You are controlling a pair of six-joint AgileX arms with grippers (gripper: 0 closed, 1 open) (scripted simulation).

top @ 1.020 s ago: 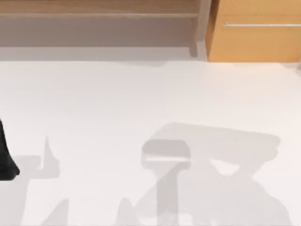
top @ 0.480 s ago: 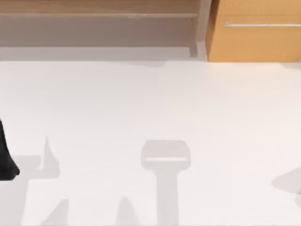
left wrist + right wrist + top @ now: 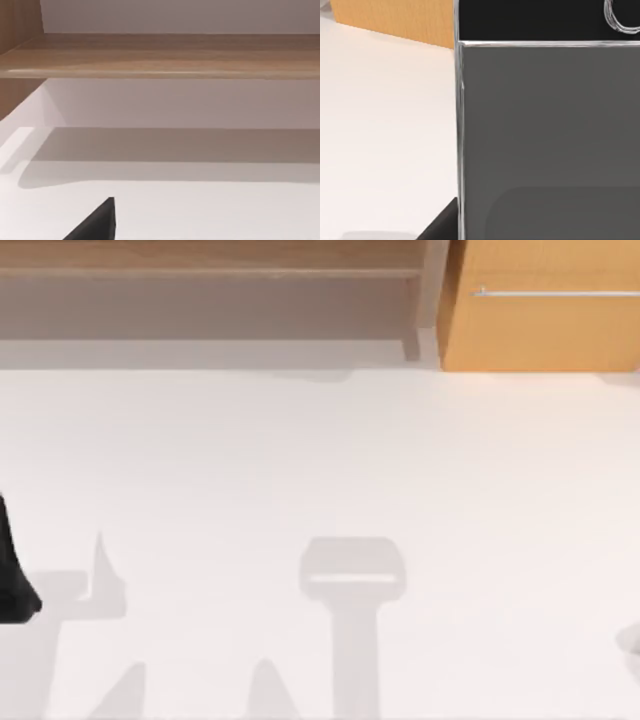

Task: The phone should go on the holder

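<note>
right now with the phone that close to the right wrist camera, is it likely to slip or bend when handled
Judging from the right wrist view, the phone has a flat grey screen and a thin silver edge, so it probably stays stiff rather than bending. That smooth face and edge look glossy, so it may be slippery in a pinch. Being a slim slab, it would likely slide when pushed, not roll.

Light: bright and even over the white tabletop [image 3: 320,460].
Shadows: soft grey shapes lay on the tabletop nearest the camera; a broad band of shade ran under the wooden shelf [image 3: 165,55].
Glare: a thin bright line edged the phone [image 3: 545,140].
Focus: slightly soft throughout.
</note>
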